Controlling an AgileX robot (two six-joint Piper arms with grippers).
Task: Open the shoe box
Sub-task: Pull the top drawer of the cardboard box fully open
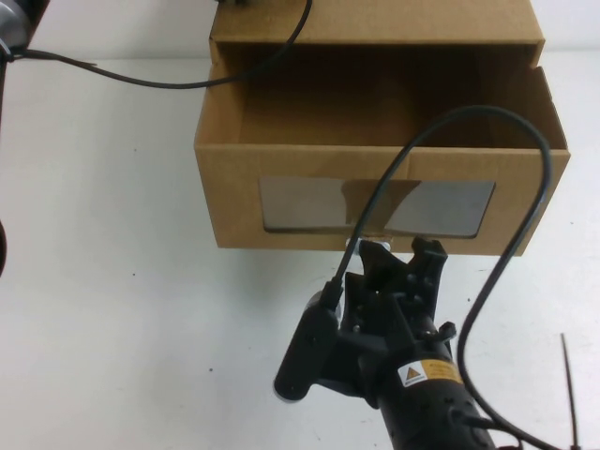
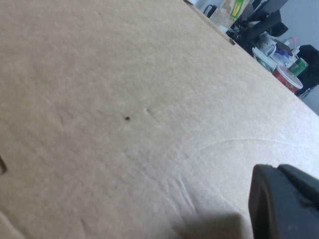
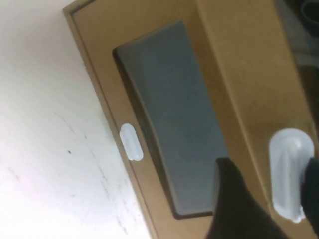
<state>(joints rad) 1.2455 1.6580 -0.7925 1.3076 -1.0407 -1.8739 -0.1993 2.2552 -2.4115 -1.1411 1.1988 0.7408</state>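
Note:
The brown cardboard shoe box (image 1: 375, 103) stands at the far middle of the table, its drawer (image 1: 281, 192) pulled out toward me and showing a dark, hollow inside. The drawer front carries a grey window (image 1: 309, 202) (image 3: 169, 114) and a small white tab (image 3: 130, 142) on its bottom edge. My right gripper (image 1: 403, 251) (image 3: 269, 169) is open just in front of the drawer front, gripping nothing; a white rounded piece (image 3: 289, 174) lies beside one finger. My left gripper (image 2: 286, 204) rests close over the box's flat cardboard top (image 2: 124, 99), with only one dark finger showing.
A black cable (image 1: 506, 187) loops from the right arm over the drawer's front right corner. Another cable (image 1: 159, 80) runs from the far left onto the box top. A thin black tie (image 1: 569, 384) lies at the near right. White tabletop (image 1: 103, 281) surrounds the box.

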